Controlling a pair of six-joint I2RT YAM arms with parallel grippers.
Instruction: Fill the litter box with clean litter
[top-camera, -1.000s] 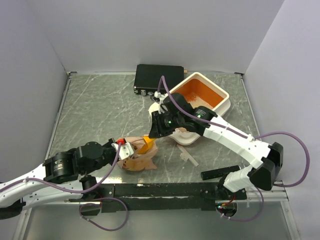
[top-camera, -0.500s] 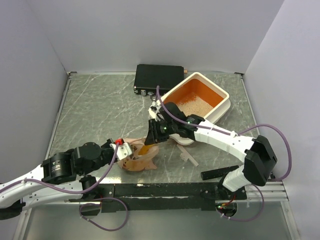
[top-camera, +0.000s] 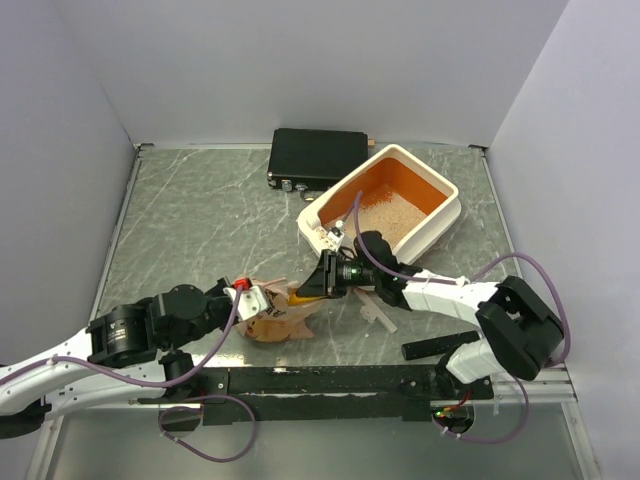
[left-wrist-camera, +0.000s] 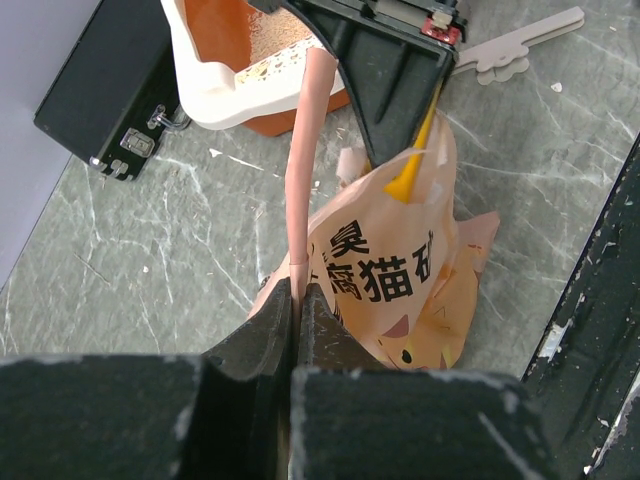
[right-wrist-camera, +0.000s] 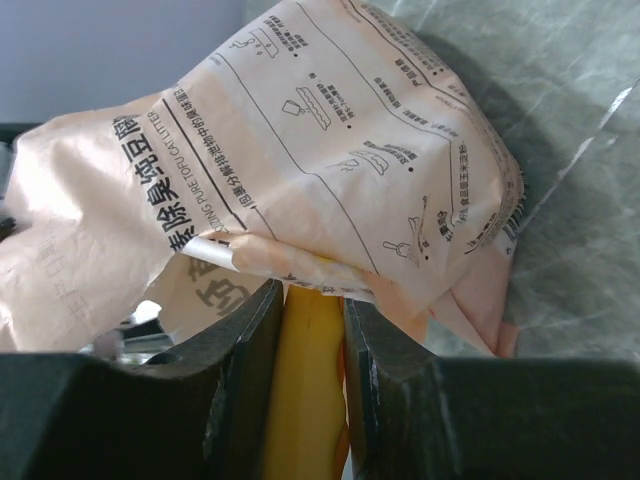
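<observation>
The litter box, cream outside and orange inside, stands at the back right with a patch of clean litter on its floor. A crumpled orange-brown paper bag lies near the front. My left gripper is shut on the bag's upper edge, holding its mouth up. My right gripper is shut on the handle of a yellow scoop. It points low toward the bag, and the scoop's front end goes under the bag's folded lip, so the bowl is hidden.
A flat black case sits behind the litter box's near corner. White plastic pieces and a black bar lie on the table to the right of the bag. Grey walls close in three sides.
My right arm has sunk and tilted at the bag, pushing the scoop deeper into its mouth. The left gripper has kept its hold on the bag.
</observation>
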